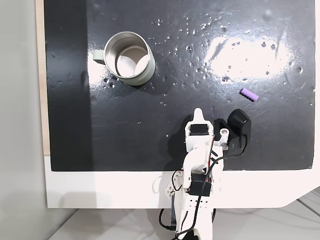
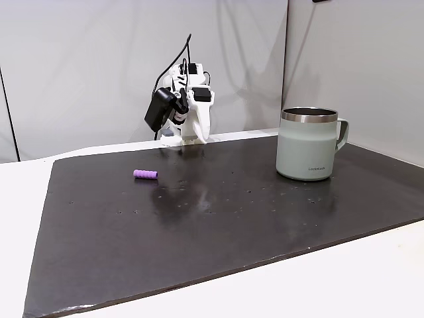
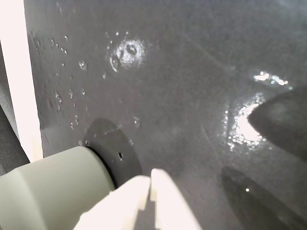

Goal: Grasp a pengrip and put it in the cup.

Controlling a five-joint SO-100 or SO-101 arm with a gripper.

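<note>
The purple ribbed pengrip (image 1: 249, 94) lies on the black mat at the right in a fixed view, and left of centre (image 2: 146, 174) in another fixed view. The grey-green cup (image 1: 129, 58) stands upright at the upper left, its shiny inside showing nothing in it and its handle pointing left. It also stands to the right (image 2: 309, 146) and at the wrist view's lower left (image 3: 48, 191). My gripper (image 1: 198, 114) is folded back by the mat's near edge, far from both. Its white fingers (image 3: 168, 201) meet at the tips with nothing between them.
The black mat (image 1: 150, 125) is glossy, with small dents and glare patches. It rests on a white table (image 1: 100, 190), and the arm's base stands at the mat's edge (image 2: 179, 136). A black camera module (image 1: 239, 122) sits beside the gripper.
</note>
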